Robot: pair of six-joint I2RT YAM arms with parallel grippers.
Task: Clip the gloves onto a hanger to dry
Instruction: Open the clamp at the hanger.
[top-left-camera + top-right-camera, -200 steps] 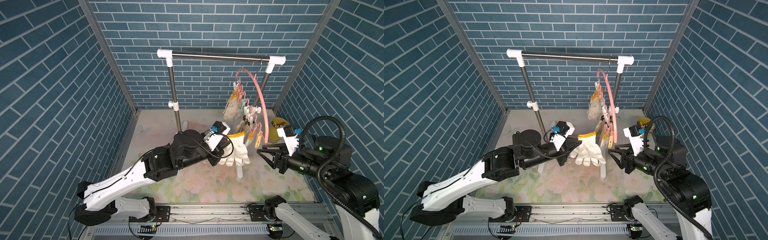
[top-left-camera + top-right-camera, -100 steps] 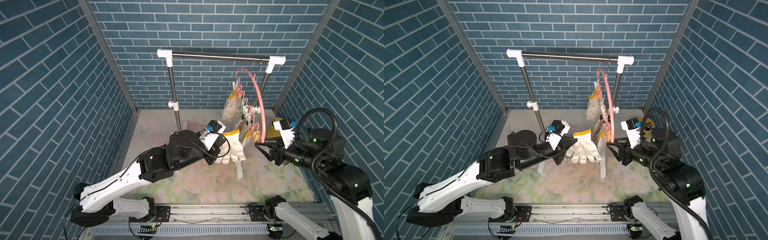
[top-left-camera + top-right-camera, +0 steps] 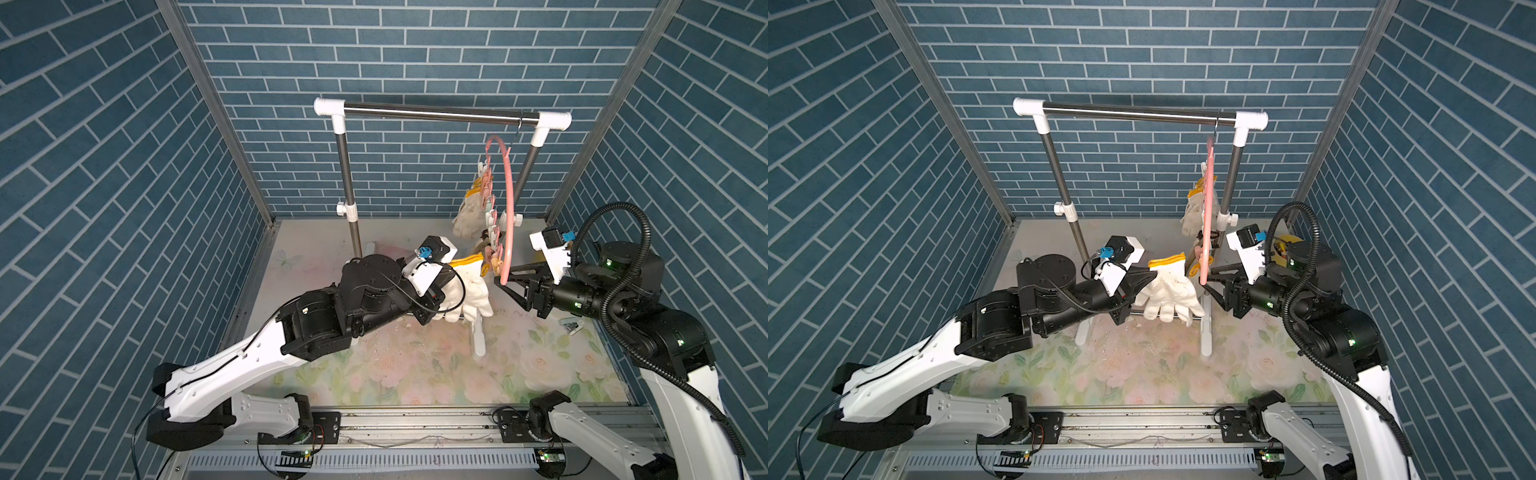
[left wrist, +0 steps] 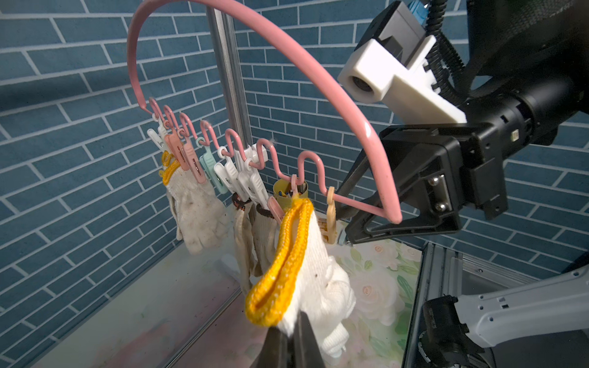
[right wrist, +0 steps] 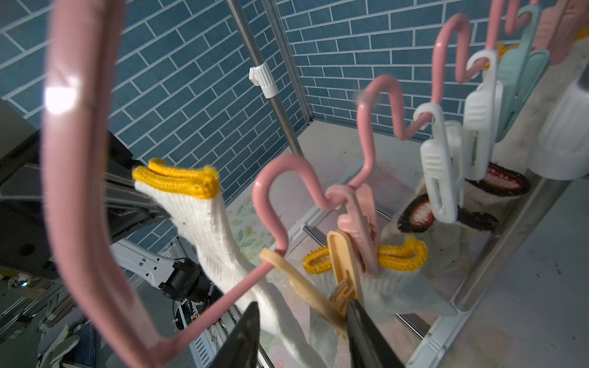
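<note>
- Note the left gripper [image 4: 296, 321], fingers pinched tight on the white glove [image 4: 314, 277] just below its yellow cuff, holding it cuff-up, clear of the desk [image 3: 415, 365], close beside the hanger's near end.
- Find the hanger [image 4: 287, 60] hooked on the rack [image 3: 436, 113] bar close to an end post, with several gloves [image 4: 197, 213] already clipped along its wavy lower wire.
- See the right gripper [image 5: 302, 304] at the hanger's near lower corner, fingers about half apart and straddling the tan clip [image 5: 342, 270], last in the row and seemingly empty; possibly one finger touching it with no squeeze yet, though too blurred up close to be sure.
- Take the step in hand to be opening that clip for the cuff.
- Close the right fingers squarely on the clip's two handle ends, not on the pink wire just beside them, to spread the mouth fully.
- Squeeze gently and straight; hanging free from one thin hook, likely to swing or twist away under any sideways push.
- Feed the cuff edge in flat, both layers together, deep between the opened halves; steer clear of the pink clip [image 5: 360, 223] next along, already biting another yellow cuff.
- Let the clip shut first, check the bite, and only then part the left fingers.
</note>
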